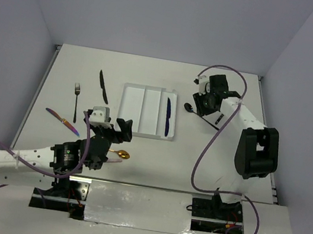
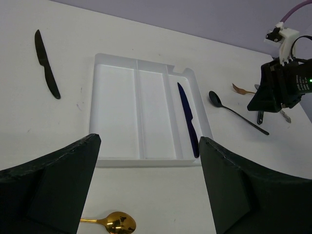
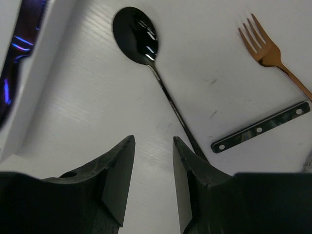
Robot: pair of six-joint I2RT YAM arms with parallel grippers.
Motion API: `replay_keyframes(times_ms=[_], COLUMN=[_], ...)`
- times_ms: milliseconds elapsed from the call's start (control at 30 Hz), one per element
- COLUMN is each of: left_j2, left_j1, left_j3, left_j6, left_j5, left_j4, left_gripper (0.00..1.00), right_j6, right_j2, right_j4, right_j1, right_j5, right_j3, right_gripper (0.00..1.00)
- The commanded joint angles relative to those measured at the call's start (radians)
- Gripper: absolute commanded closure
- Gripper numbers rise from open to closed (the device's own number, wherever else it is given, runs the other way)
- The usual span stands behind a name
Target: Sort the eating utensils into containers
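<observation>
Overhead view of two robot arms at a white table.

One white tray lies at the centre, with three long compartments. Its right compartment holds one dark blue knife; the other two hold nothing.

Ten utensils show in all.
- **Knives:** three, the blue one, a black knife on the table at ten o'clock from the tray and an iridescent purple knife at eight o'clock.
- **Forks:** two, a silver fork at nine o'clock and a copper fork beyond the tray's right side.
- **Spoons:** two, a gold spoon at seven o'clock and a black spoon at three o'clock.
- **Other pieces:** a riveted black handle near the copper fork, a silver piece to its right and a pale piece by the gold spoon. I cannot tell their kind.

The left gripper hangs above the gold spoon, jaws spread wide, holding nothing. The right gripper hovers low over the black spoon, jaws partly apart with bare table between them. The spoon's handle runs just beside one finger.

Plain pale lavender walls close the table on three sides.
</observation>
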Motion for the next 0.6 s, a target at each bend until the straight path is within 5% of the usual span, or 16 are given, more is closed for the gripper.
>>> replay_keyframes(times_ms=[0, 567], left_j2=[-0.017, -0.009], left_j1=[0.004, 0.004], left_j3=[0.006, 0.014], left_j6=[-0.022, -0.013], left_j5=[0.019, 0.029], left_j4=[0.054, 0.050], left_gripper=[0.05, 0.04], right_j6=[-0.064, -0.006], right_j2=[0.039, 0.145], right_j4=[0.044, 0.103], right_j1=[-0.055, -0.063], right_j5=[-0.048, -0.011], right_j3=[-0.006, 0.054], right_gripper=[0.56, 0.50])
